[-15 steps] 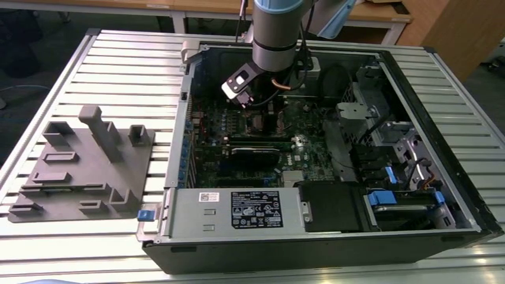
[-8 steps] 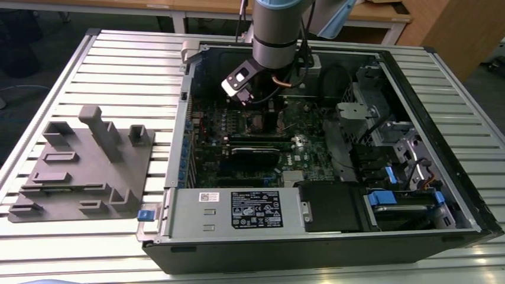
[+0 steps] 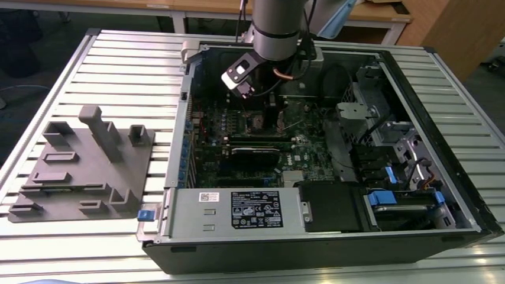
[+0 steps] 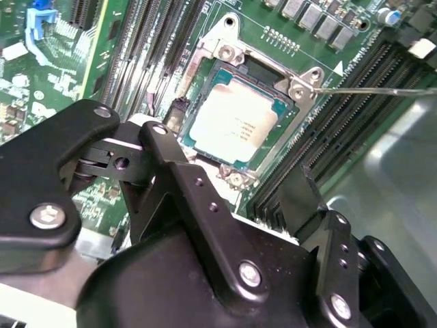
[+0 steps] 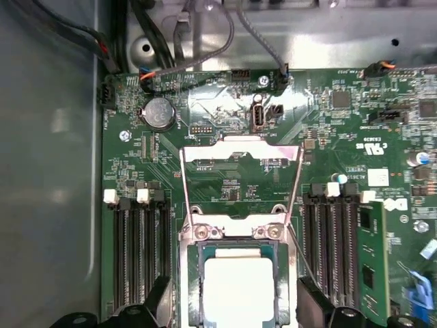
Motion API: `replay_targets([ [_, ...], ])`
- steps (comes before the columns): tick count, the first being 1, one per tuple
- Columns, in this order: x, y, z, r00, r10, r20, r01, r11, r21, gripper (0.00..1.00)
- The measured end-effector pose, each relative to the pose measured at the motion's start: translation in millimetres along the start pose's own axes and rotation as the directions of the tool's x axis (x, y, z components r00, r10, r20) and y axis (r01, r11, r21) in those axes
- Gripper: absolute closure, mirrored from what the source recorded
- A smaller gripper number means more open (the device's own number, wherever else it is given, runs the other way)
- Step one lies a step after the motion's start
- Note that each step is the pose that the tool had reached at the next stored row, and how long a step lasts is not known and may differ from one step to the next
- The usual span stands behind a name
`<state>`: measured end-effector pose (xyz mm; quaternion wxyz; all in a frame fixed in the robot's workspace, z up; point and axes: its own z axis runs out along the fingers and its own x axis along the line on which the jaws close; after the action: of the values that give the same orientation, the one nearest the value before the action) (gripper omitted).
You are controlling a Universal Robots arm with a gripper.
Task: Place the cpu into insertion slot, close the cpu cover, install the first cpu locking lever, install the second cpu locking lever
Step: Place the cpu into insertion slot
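Note:
The cpu, a square chip with a dull silver top, lies seated in the insertion slot, its green edge showing all round. In the first wrist view the cpu sits below the cpu cover, a thin silver frame swung up from one end of the slot, with the board visible through its cut-out. A thin wire lever sticks out sideways from the slot's corner. My gripper hangs just above the chip, open and empty, with one black finger on either side. In the exterior view the gripper is inside the case over the slot.
Black memory connectors flank the slot on both sides. The open computer case lies on a slatted table, with a power supply at the front and drive bays on the exterior view's right. A grey fixture plate sits outside on the left.

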<state>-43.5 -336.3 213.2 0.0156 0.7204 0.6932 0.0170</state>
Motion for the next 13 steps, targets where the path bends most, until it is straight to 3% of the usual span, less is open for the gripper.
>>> replay_targets([
  [8,0.1,0.8,-16.9,1.0,0.0,-0.0001,0.0,1.0,-0.0001,0.18],
  [13,0.1,1.1,-23.5,1.0,0.0,-0.0002,0.0,1.0,-0.0001,0.18],
])
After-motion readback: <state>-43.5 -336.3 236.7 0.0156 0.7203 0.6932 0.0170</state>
